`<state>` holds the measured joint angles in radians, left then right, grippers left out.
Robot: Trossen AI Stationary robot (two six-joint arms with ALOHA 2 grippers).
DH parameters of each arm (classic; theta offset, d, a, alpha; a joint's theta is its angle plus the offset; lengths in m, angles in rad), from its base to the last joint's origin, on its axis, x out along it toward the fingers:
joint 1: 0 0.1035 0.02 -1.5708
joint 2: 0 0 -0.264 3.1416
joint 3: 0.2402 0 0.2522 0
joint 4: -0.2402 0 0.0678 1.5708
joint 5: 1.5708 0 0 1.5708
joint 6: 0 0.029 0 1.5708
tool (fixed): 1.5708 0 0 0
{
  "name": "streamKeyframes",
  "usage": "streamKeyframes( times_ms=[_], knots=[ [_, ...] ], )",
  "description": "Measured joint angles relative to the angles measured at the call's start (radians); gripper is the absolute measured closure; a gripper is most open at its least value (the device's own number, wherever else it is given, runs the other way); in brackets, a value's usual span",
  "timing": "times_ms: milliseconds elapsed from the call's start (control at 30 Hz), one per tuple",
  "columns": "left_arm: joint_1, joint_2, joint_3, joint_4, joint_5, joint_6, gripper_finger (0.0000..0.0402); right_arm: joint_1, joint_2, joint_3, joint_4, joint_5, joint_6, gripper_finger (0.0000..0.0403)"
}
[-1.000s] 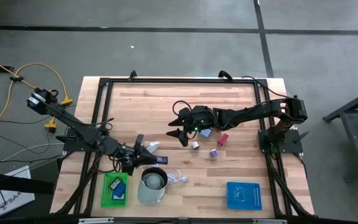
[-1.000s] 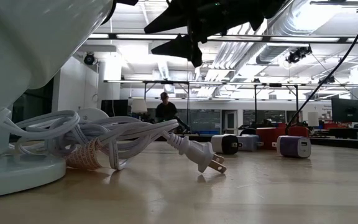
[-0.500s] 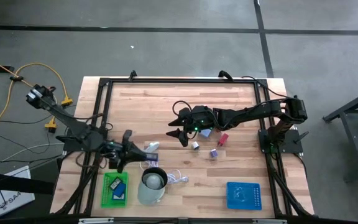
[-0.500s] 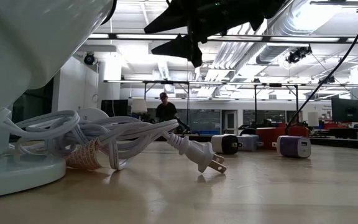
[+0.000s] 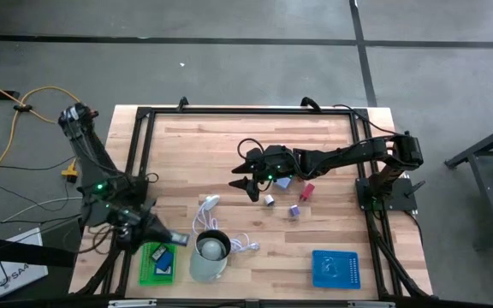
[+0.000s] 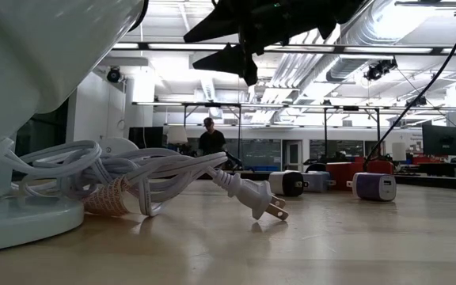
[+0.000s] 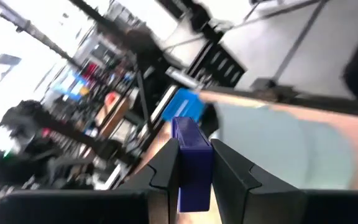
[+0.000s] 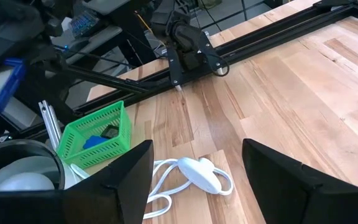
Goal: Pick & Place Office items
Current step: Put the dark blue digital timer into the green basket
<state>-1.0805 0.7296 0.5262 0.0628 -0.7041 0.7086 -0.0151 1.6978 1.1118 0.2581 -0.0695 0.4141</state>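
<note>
left gripper (image 7: 194, 168) | grips blue piece (image 7: 192, 158) | above green tray (image 5: 158, 261) edge

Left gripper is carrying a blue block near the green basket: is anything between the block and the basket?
Nothing visible. The left gripper, shut on the flat blue block, is above the green mesh basket's far right corner; the pale grey-green cup stands beside, not between.

The dark left arm bends over the table's left front corner, its two-finger left gripper (image 5: 175, 237) clamped tight; the dark right arm reaches toward mid-table, right gripper (image 5: 245, 184) spread apart.
</note>
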Motion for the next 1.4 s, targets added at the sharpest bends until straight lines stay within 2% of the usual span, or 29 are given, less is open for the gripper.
streamKeyframes(
  times_ms=[233,467,1033,1233,1400],
  knots=[
    [-0.128,-0.001,0.000,-0.027,-0.009,-0.018,0.0338,0.000,0.000,0.000,0.000,0.000,0.000,0.0169],
    [-0.131,-0.035,0.000,-0.158,0.002,-0.181,0.0338,0.000,0.000,0.000,0.000,0.000,0.000,0.0169],
    [-0.041,-0.113,0.003,-0.461,0.433,-0.826,0.0338,0.000,0.000,0.000,0.000,0.000,0.000,0.0169],
    [0.022,-0.113,0.003,-0.537,0.561,-0.955,0.0338,0.000,0.000,0.000,0.000,0.000,0.000,0.0169],
    [0.128,-0.097,0.003,-0.610,0.634,-0.986,0.0338,0.000,0.000,0.000,0.000,0.000,0.000,0.0169]
  ],
)
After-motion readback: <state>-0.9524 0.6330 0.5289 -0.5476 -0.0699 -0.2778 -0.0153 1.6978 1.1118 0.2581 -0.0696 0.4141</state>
